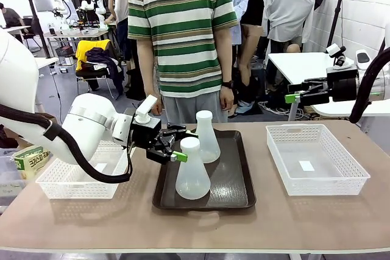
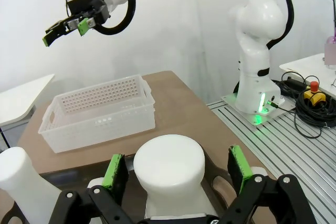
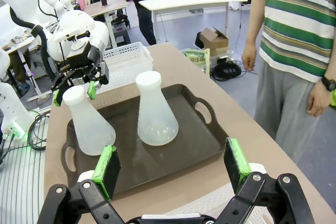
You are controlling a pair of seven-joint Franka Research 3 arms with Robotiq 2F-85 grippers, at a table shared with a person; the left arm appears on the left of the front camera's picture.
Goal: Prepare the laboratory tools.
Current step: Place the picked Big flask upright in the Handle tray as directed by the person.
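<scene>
We are seeing the tabletop (image 1: 317, 223) carrying a dark brown tray (image 1: 234, 193) between two white mesh baskets (image 1: 317, 159), one at each side. A person in a striped shirt (image 1: 180, 28) is standing at the far edge. On the tray two frosted flasks are standing upright, the near flask (image 1: 192, 172) just in front of the far flask (image 1: 206, 138). Our left gripper (image 1: 181, 145) is sitting open around the near flask's neck, pads (image 2: 113, 171) either side, apart from it. Our right gripper (image 1: 291, 97) is hanging open above the right basket.
</scene>
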